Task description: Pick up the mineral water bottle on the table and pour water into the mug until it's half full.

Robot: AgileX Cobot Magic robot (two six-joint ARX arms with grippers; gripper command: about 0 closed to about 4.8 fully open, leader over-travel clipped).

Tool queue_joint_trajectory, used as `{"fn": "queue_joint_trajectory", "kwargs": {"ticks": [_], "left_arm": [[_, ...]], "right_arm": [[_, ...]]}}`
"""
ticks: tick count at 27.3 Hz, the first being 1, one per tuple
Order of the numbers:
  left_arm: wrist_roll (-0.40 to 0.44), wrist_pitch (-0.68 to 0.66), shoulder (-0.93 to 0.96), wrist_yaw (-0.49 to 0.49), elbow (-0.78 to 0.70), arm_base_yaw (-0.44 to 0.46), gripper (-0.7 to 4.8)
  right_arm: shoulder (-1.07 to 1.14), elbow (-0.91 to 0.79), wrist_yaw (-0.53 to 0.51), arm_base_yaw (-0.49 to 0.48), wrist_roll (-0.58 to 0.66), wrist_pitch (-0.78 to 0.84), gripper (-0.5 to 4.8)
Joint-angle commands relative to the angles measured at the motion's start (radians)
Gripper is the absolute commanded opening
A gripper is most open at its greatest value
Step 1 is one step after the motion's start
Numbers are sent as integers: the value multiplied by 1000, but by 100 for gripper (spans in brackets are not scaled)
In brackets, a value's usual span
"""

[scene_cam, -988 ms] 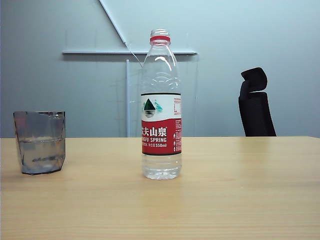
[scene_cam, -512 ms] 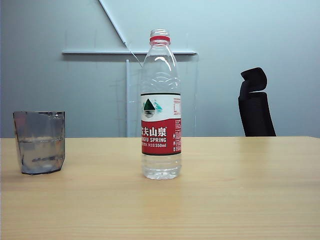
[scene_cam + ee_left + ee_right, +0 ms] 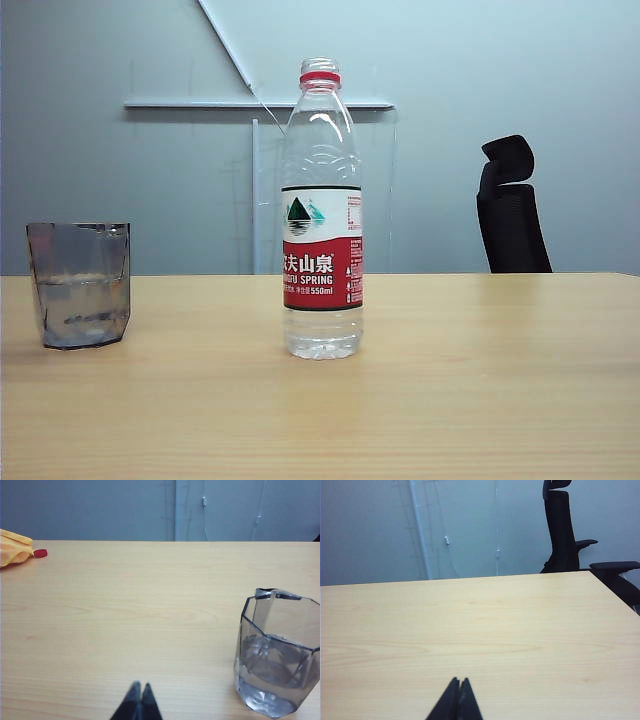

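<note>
Both tools, left (image 3: 139,687) and right (image 3: 458,682), closed over wooden table (image 3: 480,400).

Low ext cam at table (image 3: 470,400) level; wrist cams forward, sharing tabletop.

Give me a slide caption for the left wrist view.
Left gripper shut above the table, mug holding some water beside it.
</note>
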Motion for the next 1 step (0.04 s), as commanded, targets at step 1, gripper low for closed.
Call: {"fn": "queue_joint_trajectory", "kwargs": {"ticks": [1], "left_arm": [[0,13,2,-2,2,0,-2]], "right_arm": [[-2,-4,3,0,-3,18,-6]]}}
